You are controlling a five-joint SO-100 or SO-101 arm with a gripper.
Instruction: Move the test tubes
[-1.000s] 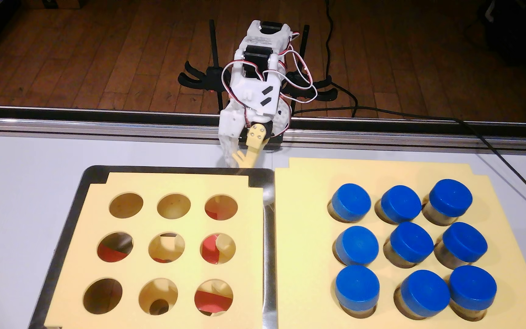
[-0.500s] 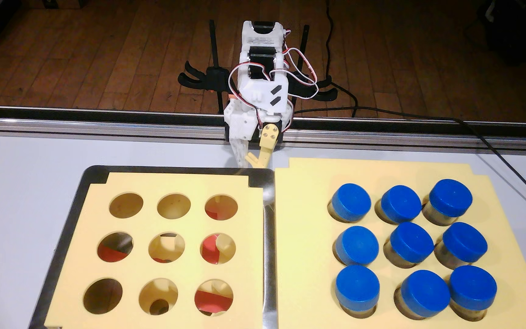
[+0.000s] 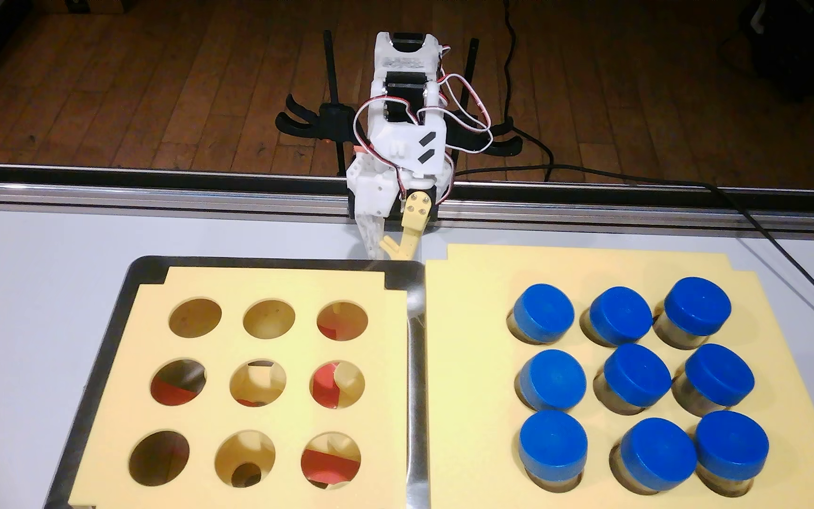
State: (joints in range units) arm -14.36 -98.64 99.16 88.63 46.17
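- My gripper [image 3: 392,249]: fingers nearly together, holding nothing.
- The test tubes [image 3: 636,378] stand upright, well off toward the fixed view's lower right of it.

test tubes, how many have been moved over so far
None moved: all nine blue-capped clear plastic test tubes sit in the right yellow foam rack. The claw holds nothing, near the table's far edge. All nine holes of the left yellow rack await filling.
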